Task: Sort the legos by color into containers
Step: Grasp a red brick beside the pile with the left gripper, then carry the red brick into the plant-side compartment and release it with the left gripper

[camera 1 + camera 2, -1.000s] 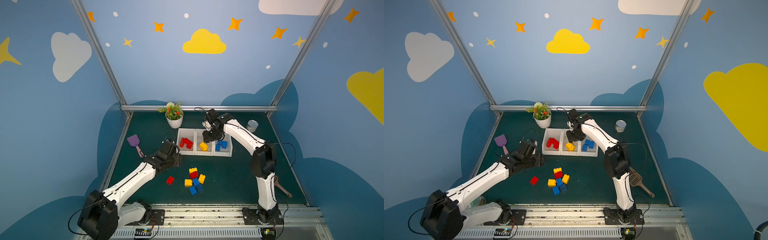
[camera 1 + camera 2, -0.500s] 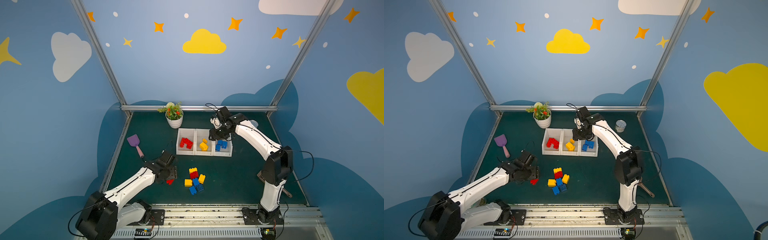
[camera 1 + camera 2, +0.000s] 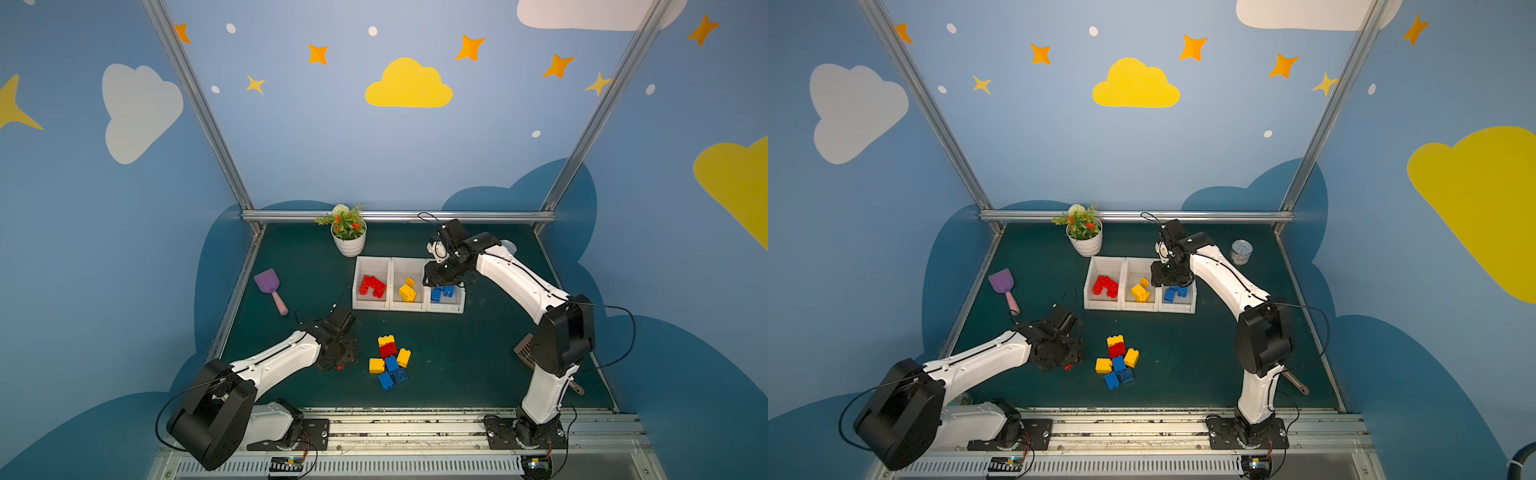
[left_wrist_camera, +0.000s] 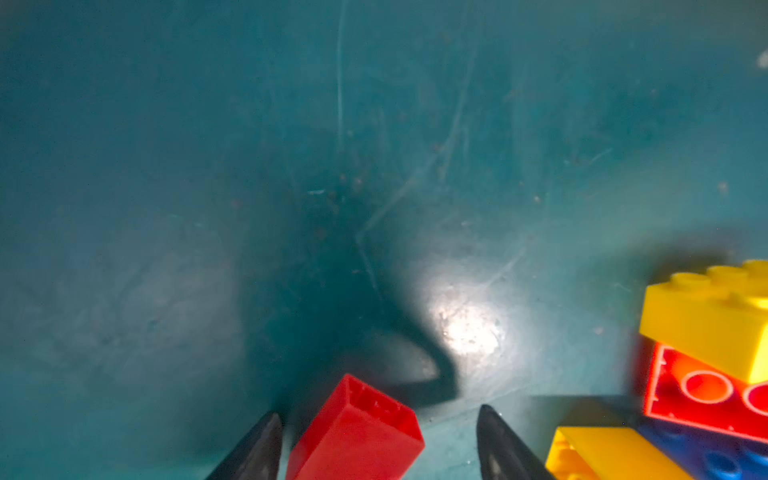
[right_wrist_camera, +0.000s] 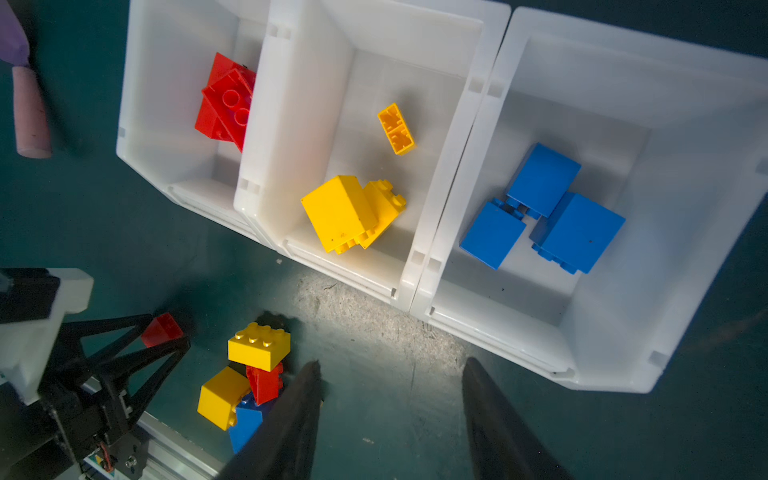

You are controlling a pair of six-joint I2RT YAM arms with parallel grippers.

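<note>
The dark green table [image 3: 457, 353] ends at the back in an aluminium rail [image 3: 399, 216]. At the front it ends in the slotted rail that carries both arm bases. Blue walls painted with clouds and stars close off the back and both sides.

Three white open-top plastic bins [image 3: 407, 308], joined in a row, sit toward the back centre, just in front of a round white flower pot [image 3: 349, 248]. In both top views, red legos [image 3: 372, 286] lie in the left bin, yellow legos [image 3: 407, 291] in the middle one and blue legos [image 3: 441, 293] in the right one. A bare strip of table separates the bins from a loose heap [image 3: 390, 359] of yellow, red and blue bricks near the front centre. The widest open stretch lies between that heap and the right arm.

The left pincer [image 4: 378, 413] is low over the table just left of the heap. Its jaws stand apart around a small red brick [image 4: 357, 432], with a gap showing beside one finger. The right pincer [image 5: 391, 363] hangs above the row of bins, about where the middle and right ones meet, jaws apart and empty.

A purple toy shovel with a pink handle [image 3: 272, 289] lies near the left edge. A silver metal can [image 3: 1241, 251] stands in the back right corner. A brown slotted scoop [image 3: 524, 353] is partly hidden behind the right arm.
</note>
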